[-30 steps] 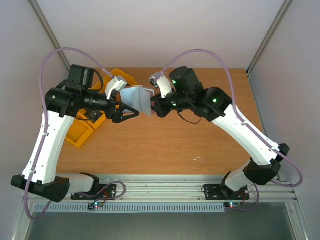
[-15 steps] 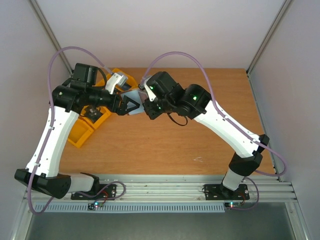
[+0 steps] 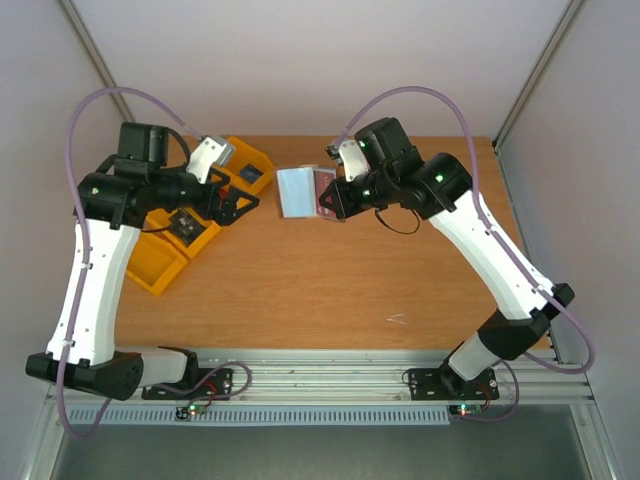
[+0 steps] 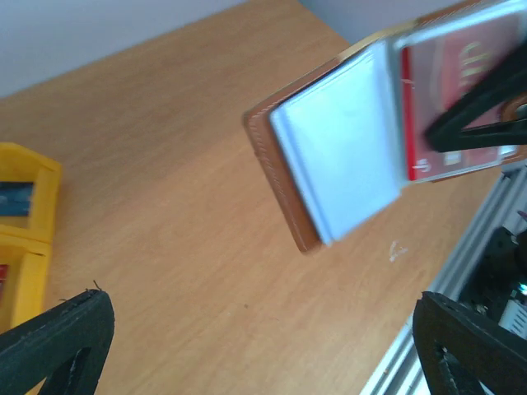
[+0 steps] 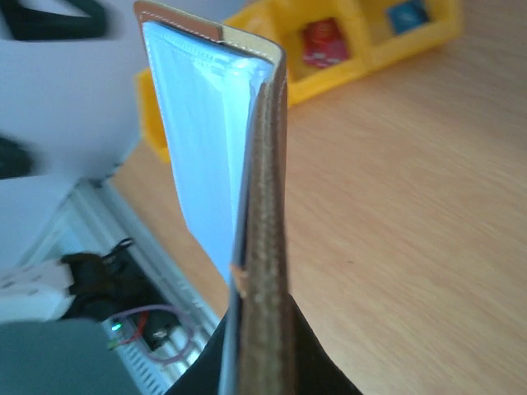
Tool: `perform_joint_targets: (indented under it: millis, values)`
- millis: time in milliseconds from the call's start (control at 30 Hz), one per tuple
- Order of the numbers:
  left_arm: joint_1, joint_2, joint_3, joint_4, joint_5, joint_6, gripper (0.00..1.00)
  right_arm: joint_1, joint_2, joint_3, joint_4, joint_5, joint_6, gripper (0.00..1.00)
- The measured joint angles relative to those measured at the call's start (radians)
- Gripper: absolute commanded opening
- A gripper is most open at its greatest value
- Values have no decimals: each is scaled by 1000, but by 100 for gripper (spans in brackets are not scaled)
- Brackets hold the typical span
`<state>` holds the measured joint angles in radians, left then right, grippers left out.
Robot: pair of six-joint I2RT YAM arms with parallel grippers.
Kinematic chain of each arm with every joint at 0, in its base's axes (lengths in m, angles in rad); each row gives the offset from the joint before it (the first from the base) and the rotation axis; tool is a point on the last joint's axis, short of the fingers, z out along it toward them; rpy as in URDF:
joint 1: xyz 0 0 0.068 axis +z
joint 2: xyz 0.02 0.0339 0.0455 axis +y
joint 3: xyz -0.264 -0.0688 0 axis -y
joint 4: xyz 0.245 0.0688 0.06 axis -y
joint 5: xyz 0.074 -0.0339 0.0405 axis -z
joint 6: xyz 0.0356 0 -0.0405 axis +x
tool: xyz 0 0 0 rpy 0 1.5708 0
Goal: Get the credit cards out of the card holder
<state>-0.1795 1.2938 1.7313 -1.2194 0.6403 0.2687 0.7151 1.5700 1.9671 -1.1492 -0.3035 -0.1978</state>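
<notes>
Risks losing the wallet [image 3: 293,190]: pinched by one flap only in the right claw [image 3: 328,198], which is clamped over the red card [image 3: 322,188] behind its clear window, held off the table [image 3: 330,280] near its far middle. Leaves the other grey-blue flap free toward the left, so likely to swing or fold shut on any pull. Seems also to pin the card in its pocket, with dark fingers [image 4: 473,103] lying across it in the left wrist view. Tugging there would probably drag the whole wallet loose rather than free the card.

Shows the left claw [image 3: 236,205] spread wide and empty, apart from the wallet, just beside the yellow bins [image 3: 150,270]. Could catch a bin wall on a careless reach.

Holds small things in those bins: a red item [image 5: 323,39] in one compartment, a blue item [image 5: 403,15] in the next, both too blurred to name.
</notes>
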Motion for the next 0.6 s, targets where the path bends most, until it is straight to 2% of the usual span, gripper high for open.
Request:
perform_joint_targets:
  millis: [67, 133, 267, 367, 400, 500, 600]
  values:
    - [6, 1, 37, 1, -20, 1, 99, -3, 40, 34, -40, 71, 22, 1]
    - [8, 2, 66, 6, -33, -3, 95, -3, 80, 46, -64, 130, 38, 1]
    - [8, 2, 82, 19, 16, -30, 70, 13, 124, 43, -79, 155, 48, 1]
    - [5, -7, 13, 84, 169, -95, 44, 25, 120, 27, -42, 87, 45, 1]
    - [0, -14, -35, 117, 225, -134, 38, 27, 114, 10, -11, 44, 43, 1]
    - [-27, -15, -179, 194, 342, -252, 36, 27, 89, -60, 93, -84, 42, 1]
    - [-47, -6, -248, 222, 398, -332, 37, 27, 72, -120, 198, -208, 40, 1]
